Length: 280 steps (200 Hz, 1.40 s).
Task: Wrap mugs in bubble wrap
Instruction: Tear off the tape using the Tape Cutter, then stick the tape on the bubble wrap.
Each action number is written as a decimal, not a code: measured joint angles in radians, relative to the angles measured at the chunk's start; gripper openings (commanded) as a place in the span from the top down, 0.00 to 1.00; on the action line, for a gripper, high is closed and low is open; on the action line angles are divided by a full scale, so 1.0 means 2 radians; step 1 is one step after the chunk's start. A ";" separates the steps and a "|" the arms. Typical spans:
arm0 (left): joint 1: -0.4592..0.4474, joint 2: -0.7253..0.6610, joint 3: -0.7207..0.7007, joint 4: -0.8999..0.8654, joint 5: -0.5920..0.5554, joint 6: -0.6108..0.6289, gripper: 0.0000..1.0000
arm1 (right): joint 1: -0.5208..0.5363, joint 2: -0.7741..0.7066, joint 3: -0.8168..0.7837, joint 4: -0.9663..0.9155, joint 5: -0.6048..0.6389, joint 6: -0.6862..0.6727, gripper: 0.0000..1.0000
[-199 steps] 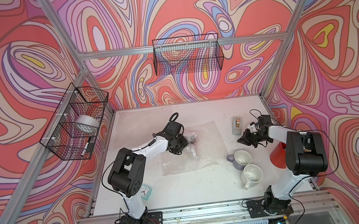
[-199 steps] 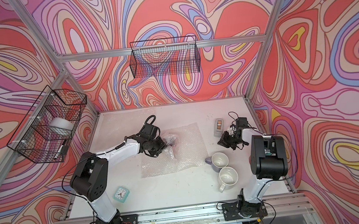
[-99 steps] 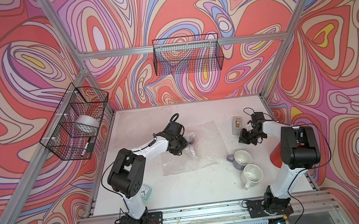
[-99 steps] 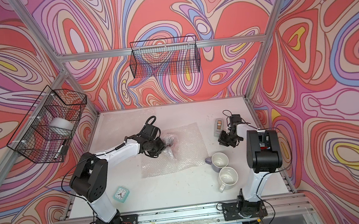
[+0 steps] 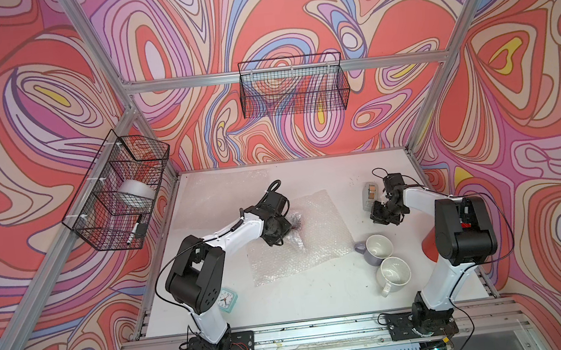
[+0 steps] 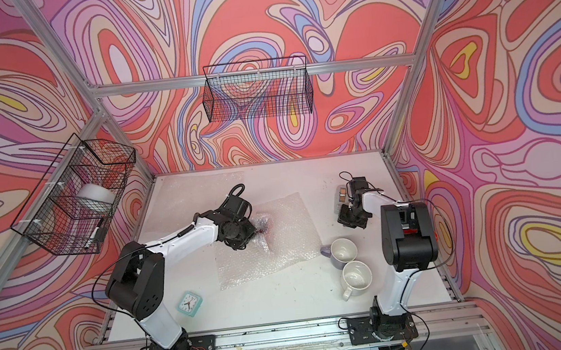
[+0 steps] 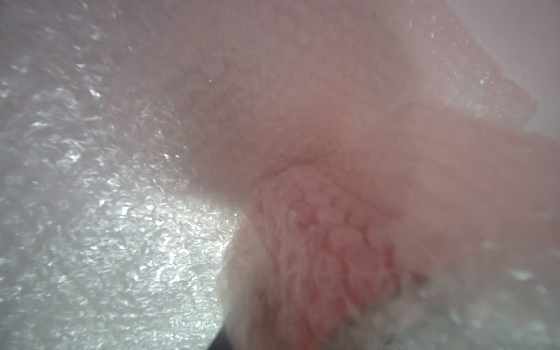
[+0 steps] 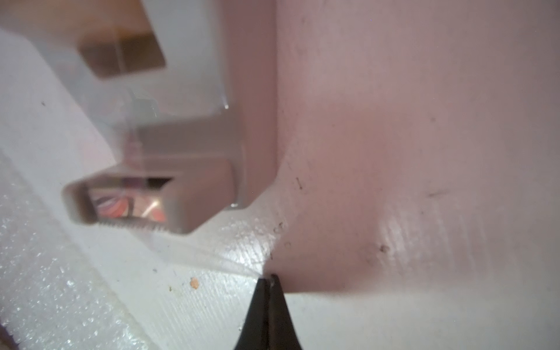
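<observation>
Clenching on a tape strip [image 8: 224,257], our right gripper [image 8: 269,280] may drag the tape dispenser [image 8: 194,145]. We cannot tell if our left gripper [image 5: 283,230] is clenched; the bubble wrap [image 5: 318,239] it presses over the red mug [image 5: 296,221] may spring open.

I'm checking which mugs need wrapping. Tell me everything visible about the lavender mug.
The lavender mug is pale purple outside, white inside, ceramic-looking, its loop handle pointing toward the bubble wrap. It stands upright, mouth up, empty and unwrapped on the white table, close beside the white mug; whether they touch is unclear. Nothing grips it.
</observation>
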<state>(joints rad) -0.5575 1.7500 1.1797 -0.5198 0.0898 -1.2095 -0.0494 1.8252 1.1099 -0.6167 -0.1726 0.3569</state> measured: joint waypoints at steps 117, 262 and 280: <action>-0.006 0.007 0.014 -0.018 -0.005 -0.006 0.73 | 0.003 -0.117 -0.038 -0.001 0.015 0.002 1.00; -0.006 0.020 0.015 0.026 0.021 -0.034 0.72 | 0.187 -0.128 -0.022 0.283 -0.179 0.218 1.00; -0.007 0.020 0.015 0.029 0.023 -0.035 0.72 | 0.210 -0.126 -0.022 0.299 -0.186 0.227 1.00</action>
<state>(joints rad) -0.5709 1.7901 1.2095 -0.4622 0.1349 -1.2804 0.3706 1.5742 1.0657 -0.0196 -0.5453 0.8104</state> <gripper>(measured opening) 0.281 0.040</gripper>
